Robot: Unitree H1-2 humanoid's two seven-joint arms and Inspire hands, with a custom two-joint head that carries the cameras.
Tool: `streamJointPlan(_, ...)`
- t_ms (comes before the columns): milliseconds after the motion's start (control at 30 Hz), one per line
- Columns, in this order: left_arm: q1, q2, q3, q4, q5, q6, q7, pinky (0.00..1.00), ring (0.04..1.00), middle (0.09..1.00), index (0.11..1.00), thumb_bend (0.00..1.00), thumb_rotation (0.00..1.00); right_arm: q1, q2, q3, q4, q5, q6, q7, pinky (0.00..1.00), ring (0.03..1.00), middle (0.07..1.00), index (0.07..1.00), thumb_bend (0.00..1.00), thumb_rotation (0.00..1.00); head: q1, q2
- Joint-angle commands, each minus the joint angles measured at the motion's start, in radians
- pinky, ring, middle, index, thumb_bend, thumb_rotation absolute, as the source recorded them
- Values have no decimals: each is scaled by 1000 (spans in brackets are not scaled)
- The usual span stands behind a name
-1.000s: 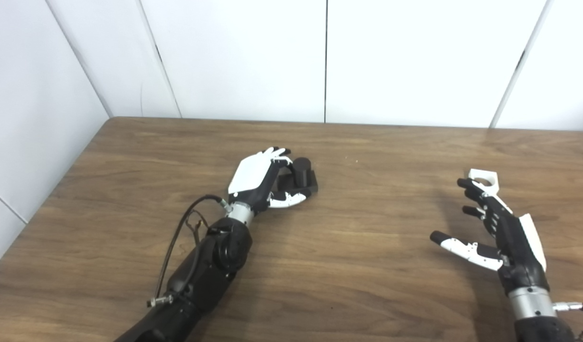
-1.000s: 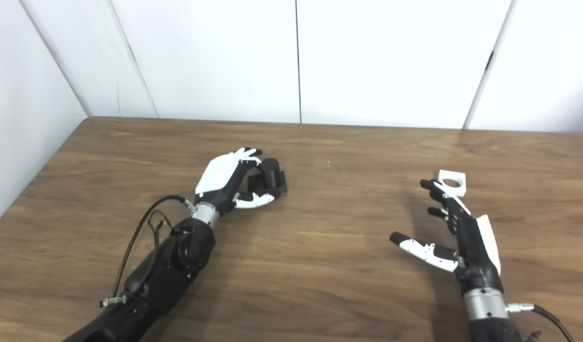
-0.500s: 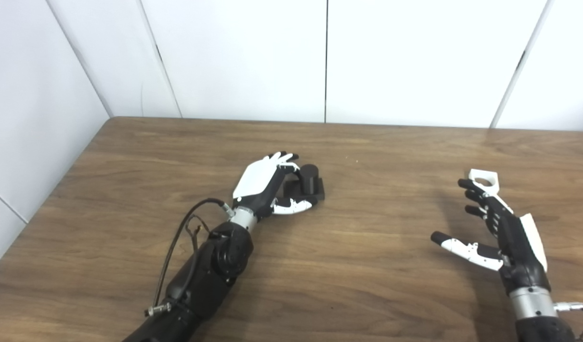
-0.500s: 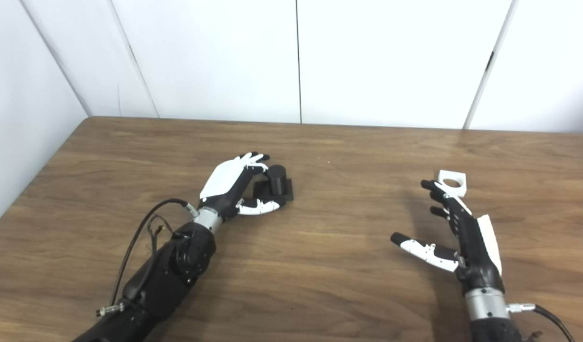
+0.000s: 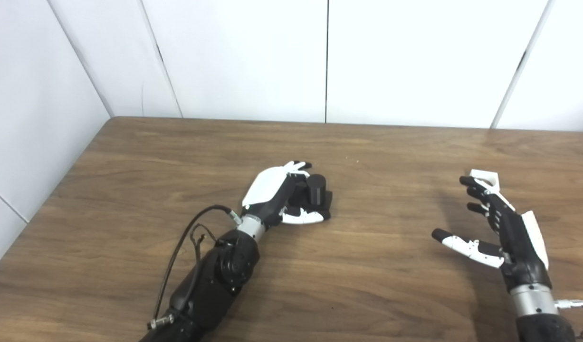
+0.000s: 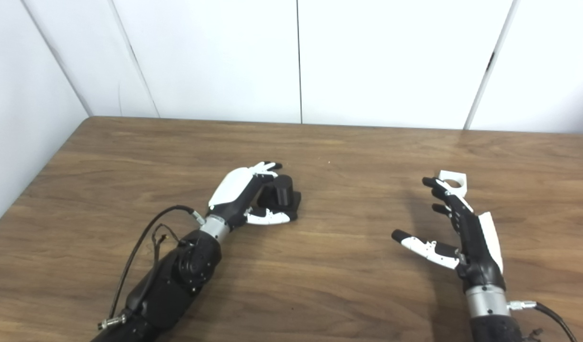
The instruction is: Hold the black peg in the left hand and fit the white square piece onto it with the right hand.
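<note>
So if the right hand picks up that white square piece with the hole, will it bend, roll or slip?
The white square piece looks like rigid moulded plastic, so it probably won't bend. Its flat faces and square corners suggest it will sit still rather than roll. It seems small and thin beside the open right hand, so likely light, and its smooth surface might slip in a loose grip.

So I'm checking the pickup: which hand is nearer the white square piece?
Right. The right hand is open, its fingers just in front of the white square piece. The left hand is far across the table, wrapped around the black peg.
</note>
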Motion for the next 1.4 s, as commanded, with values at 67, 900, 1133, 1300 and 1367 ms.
streamJointPlan(67,0,-8,-28,-35,20,-27,-32,941,960,913,562,784,407,-31,2,-4,-40,-7,-16,-15,816,884,899,814,732,185,-4,0)
streamJointPlan(900,86,-45,-67,-131,31,-71,-83,961,964,913,571,786,398,-35,-3,-3,-30,9,-25,-8,827,898,911,821,736,178,-12,6)
streamJointPlan(1133,87,-47,-64,-136,31,-75,-94,963,973,915,572,786,400,-34,0,-1,-35,8,-18,-8,846,906,912,822,733,184,-25,10)
streamJointPlan(1300,79,-34,-62,-139,39,-70,-105,981,982,922,581,788,399,-31,0,-1,-33,10,-27,-10,843,899,910,822,734,185,-26,10)
streamJointPlan(1367,74,-27,-63,-139,48,-64,-112,981,984,925,588,784,403,-30,0,-1,-33,11,-30,-9,840,900,910,824,732,189,-24,10)
